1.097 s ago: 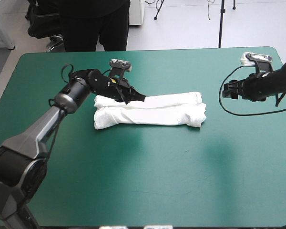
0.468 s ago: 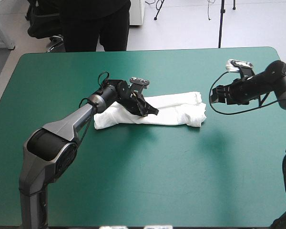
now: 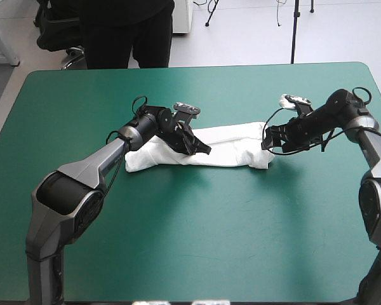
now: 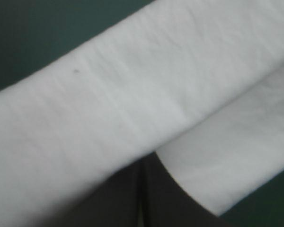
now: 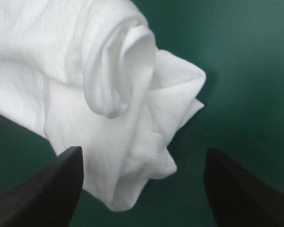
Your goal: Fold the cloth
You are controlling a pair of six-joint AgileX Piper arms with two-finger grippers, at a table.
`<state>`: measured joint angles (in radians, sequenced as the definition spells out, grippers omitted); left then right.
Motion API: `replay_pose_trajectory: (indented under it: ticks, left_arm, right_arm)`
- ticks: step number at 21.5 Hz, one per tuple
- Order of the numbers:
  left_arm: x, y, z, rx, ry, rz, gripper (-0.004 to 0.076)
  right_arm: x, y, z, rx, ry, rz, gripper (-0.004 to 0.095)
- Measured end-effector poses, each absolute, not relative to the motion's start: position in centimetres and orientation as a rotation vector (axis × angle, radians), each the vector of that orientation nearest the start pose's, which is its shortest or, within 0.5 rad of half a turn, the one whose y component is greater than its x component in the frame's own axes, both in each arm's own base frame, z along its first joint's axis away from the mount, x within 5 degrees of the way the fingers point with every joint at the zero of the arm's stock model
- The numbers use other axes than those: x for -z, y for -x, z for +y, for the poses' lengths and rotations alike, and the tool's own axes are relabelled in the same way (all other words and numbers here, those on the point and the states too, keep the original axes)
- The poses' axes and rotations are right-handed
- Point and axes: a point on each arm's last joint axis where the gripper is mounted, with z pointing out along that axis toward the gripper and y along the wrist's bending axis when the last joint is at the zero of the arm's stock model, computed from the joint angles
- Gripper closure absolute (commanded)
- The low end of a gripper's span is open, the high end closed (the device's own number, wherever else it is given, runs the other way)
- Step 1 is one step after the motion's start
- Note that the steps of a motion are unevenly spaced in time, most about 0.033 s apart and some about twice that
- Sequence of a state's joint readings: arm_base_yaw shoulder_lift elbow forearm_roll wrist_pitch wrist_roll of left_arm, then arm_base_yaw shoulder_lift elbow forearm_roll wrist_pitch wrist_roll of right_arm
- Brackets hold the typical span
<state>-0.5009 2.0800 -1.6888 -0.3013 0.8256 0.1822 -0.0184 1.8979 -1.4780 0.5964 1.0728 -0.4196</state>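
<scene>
The white T-shirt (image 3: 232, 149) lies folded into a long band across the middle of the table. My left gripper (image 3: 202, 150) rests on the band left of its middle. In the left wrist view its black fingers (image 4: 128, 198) meet in one arch, shut, and their tips are tucked under a fold of the T-shirt (image 4: 109, 109). My right gripper (image 3: 265, 143) is at the band's right end. In the right wrist view the right gripper (image 5: 143, 151) stands open, with the rolled, bunched end of the T-shirt (image 5: 109, 71) between and ahead of its fingers.
The teal-green cover (image 3: 197, 241) stretches wide from the shirt to the table's near edge, and a narrower strip of it lies behind the shirt toward the far edge.
My left gripper slid from the shirt's back left edge toward its middle, then held still. My right gripper travelled left from the table's right side to the shirt's right end.
</scene>
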Motion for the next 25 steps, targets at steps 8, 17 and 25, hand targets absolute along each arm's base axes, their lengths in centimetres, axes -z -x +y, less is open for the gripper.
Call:
replay_pose_trajectory:
  ticks: [8,17,25]
  left_arm:
    - [-21.7,-39.1,-23.7,0.456,-0.708,2.621,0.0733]
    - [-21.7,-39.1,-23.7,0.457,-0.709,2.621,0.0733]
    - [-21.7,-39.0,-23.7,0.457,-0.711,2.628,0.0733]
  right_arm:
    - [-20.8,-40.6,4.4,-0.857,0.174,2.784,0.0254]
    - [-18.9,-41.0,6.3,-0.946,0.191,2.804,0.0925]
    - [-19.9,-41.6,6.4,-0.965,0.269,2.819,0.0925]
